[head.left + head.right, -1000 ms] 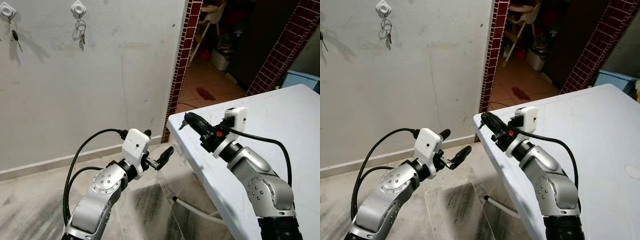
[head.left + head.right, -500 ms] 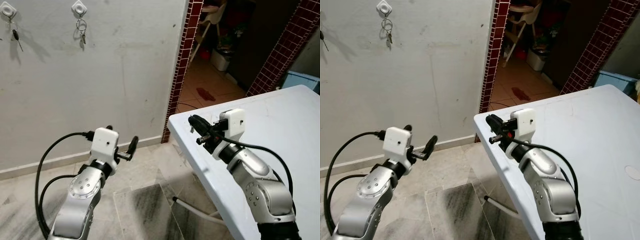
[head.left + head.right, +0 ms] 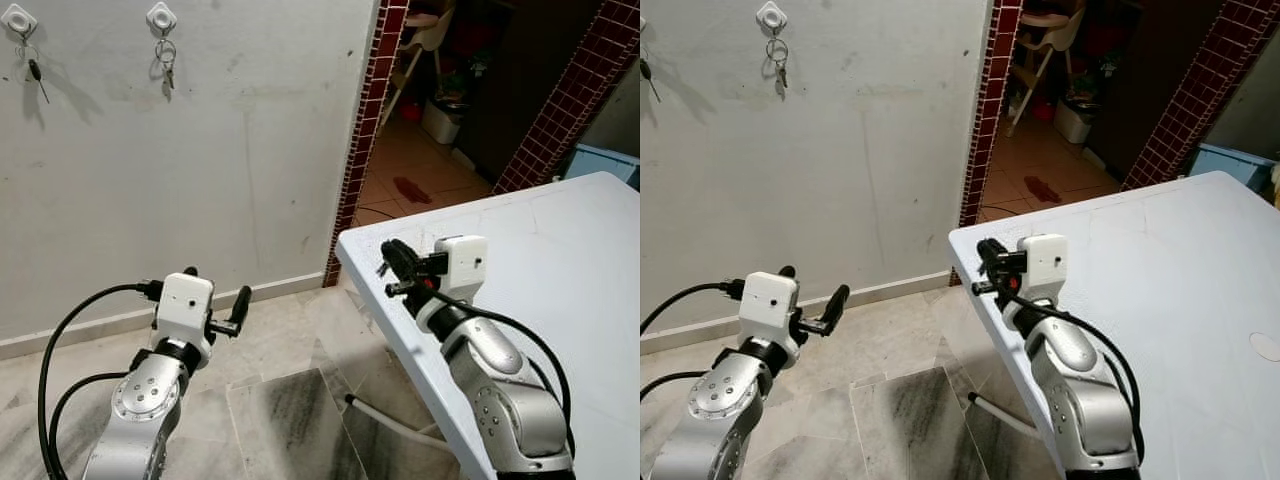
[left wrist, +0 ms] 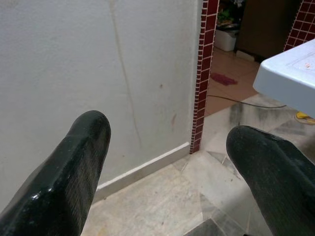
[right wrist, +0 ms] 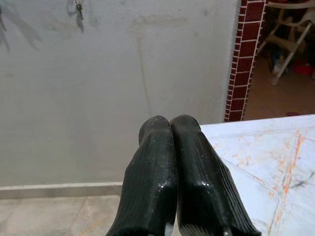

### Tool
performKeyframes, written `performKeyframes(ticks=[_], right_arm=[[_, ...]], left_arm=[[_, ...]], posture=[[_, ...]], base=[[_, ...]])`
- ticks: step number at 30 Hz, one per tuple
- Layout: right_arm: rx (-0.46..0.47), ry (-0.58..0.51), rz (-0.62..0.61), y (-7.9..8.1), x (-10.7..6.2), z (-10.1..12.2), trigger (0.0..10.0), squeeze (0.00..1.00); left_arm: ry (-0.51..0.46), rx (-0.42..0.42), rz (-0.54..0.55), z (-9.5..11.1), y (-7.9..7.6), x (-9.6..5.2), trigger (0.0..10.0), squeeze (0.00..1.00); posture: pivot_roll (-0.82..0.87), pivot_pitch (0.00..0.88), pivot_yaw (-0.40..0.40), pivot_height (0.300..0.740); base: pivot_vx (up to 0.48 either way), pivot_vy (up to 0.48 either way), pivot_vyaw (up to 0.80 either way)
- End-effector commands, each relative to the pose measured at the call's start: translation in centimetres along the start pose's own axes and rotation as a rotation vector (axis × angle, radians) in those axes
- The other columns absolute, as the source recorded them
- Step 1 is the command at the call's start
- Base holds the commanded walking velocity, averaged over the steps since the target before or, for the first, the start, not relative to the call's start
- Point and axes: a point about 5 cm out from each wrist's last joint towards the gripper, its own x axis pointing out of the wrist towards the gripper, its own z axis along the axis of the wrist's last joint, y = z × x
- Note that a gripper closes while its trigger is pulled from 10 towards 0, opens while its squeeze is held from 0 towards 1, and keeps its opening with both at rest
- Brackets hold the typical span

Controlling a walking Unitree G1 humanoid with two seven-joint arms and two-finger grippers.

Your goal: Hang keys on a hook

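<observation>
Two silver arms are reaching forward toward a stained white wall (image 3: 870, 150). The left tool (image 3: 820, 305) is hovering over the marble floor (image 3: 900, 400), its black fingers apart. The right tool (image 3: 987, 268) is hanging above the near-left corner of a white tabletop (image 3: 1180, 270); its black fingers are together. High on the far wall, a set of keys (image 3: 776, 62) is dangling from a white hook (image 3: 771, 15). A maroon-tiled doorway (image 3: 990, 110) is opening at right.
</observation>
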Motion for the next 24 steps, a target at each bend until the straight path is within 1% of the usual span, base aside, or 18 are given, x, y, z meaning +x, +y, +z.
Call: performKeyframes(ticks=[1, 7, 24], right_arm=[[-0.02, -0.025, -0.02, -0.1, -0.2, 0.5, 10.0, 0.0], [-0.017, -0.017, -0.035, -0.2, -0.3, 0.2, 10.0, 0.0], [-0.013, -0.019, -0.063, -0.3, -0.1, 0.3, 10.0, 0.0]], left_arm=[[-0.025, 0.002, -0.016, 0.8, -0.2, 0.1, 10.0, 0.0], [-0.023, -0.004, -0.024, 0.9, -0.3, 0.3, 10.0, 0.0], [-0.036, -0.039, -0.033, 1.7, -0.7, 1.2, 10.0, 0.0]], posture=[[0.19, 0.006, -0.092, 0.74], [0.18, 0.008, -0.088, 0.74], [0.18, 0.006, -0.084, 0.74]], base=[[0.0, 0.247, 0.0], [0.0, 0.362, 0.0], [0.0, 0.48, 0.0]])
